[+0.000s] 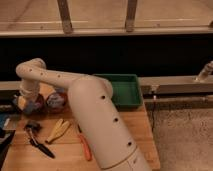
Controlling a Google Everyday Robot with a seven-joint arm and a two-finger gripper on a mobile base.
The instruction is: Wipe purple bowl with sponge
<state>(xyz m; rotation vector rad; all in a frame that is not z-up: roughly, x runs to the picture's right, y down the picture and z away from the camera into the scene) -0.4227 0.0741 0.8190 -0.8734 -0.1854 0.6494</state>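
Observation:
My gripper (26, 101) is at the far left of the wooden table, at the end of the white arm that reaches across from the bottom middle. Right under it shows a small blue-grey and yellowish patch, the sponge (21, 104). It sits over a dark round shape that looks like the purple bowl (34, 108), mostly hidden by the wrist. A reddish bowl with a pale inside (56, 99) stands just to the right of the gripper.
A green tray (123, 90) stands at the back right of the table (130, 125). Yellow-handled pliers (57, 129), an orange-handled tool (84, 147) and a black tool (38, 141) lie at the front left. A dark block (4, 146) is at the left edge.

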